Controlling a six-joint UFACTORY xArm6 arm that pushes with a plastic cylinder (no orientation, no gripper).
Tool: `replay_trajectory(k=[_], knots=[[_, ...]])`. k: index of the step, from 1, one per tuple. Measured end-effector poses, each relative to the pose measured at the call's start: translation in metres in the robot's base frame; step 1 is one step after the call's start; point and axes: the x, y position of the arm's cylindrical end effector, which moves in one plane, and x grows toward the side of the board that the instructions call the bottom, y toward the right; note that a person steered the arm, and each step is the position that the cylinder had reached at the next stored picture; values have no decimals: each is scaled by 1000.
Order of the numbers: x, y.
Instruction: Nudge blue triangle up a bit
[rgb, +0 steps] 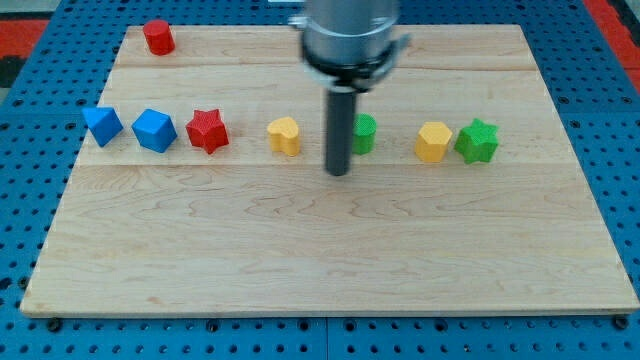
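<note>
The blue triangle (102, 125) is seen far left in the row; my tip (338, 172), a bare rod pinching nothing, is placed well apart, beside the green block (364, 132).

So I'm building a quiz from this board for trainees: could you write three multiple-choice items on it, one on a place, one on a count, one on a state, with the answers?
1. Where is the blue triangle?
A. far view's left of the row
B. view's top right corner
C. view's bottom centre

2. How many yellow blocks lie on the board?
A. one
B. two
C. four

3. What is my tip touching?
A. the blue triangle
B. the red star
C. neither of these

Answers:
1. A: it is the leftmost block, just left of the blue cube.
2. B: a yellow block left of the rod and a yellow block beside the green star.
3. C: the tip stands mid-board by the green block, well apart from the red star and the triangle.
</note>
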Motion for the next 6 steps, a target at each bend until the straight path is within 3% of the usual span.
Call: replay_trajectory(k=[1,2,3,4,6], knots=[[23,-95],[30,-235],[18,-286],[-27,-287],[-194,-281]])
